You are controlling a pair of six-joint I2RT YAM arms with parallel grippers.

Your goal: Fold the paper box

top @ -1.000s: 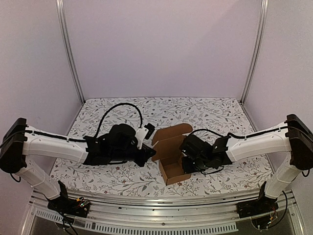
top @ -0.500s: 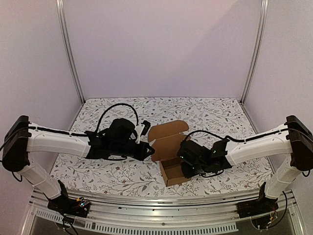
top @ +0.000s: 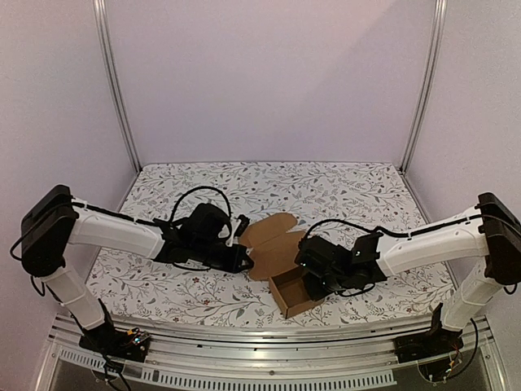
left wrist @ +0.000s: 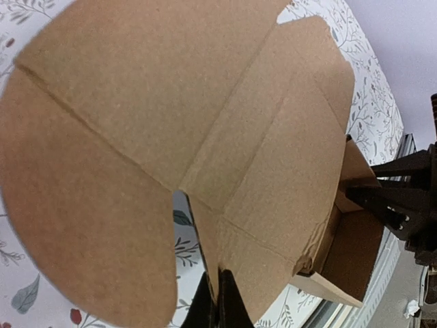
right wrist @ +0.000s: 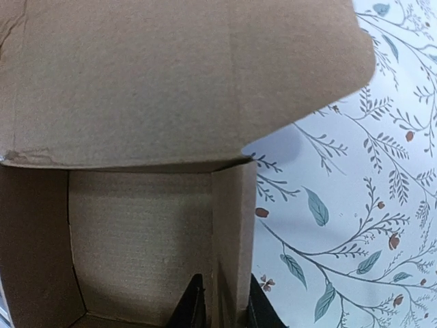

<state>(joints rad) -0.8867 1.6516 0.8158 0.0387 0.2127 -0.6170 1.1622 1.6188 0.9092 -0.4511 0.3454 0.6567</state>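
Note:
The paper box (top: 286,298) is a brown cardboard tray standing open on the floral table, its lid (top: 269,241) spread out to the back left. My left gripper (top: 247,261) is at the lid's left edge. In the left wrist view it (left wrist: 217,301) is shut on a thin flap of the lid (left wrist: 259,137). My right gripper (top: 310,281) is at the tray's right side. The right wrist view shows it (right wrist: 224,307) astride the tray's side wall (right wrist: 232,232), one finger (right wrist: 193,307) inside the box and the other outside, both loose around the cardboard.
The table has a floral cloth (top: 350,191) and is enclosed by white walls with metal posts (top: 114,90) at the back corners. A metal rail (top: 269,338) runs along the near edge. A black cable (top: 191,195) loops over the left arm.
The lid has tipped lower and further left, held by my left gripper. The left arm has drawn in, its forearm sloping down more steeply. The tray has turned slightly under my right gripper.

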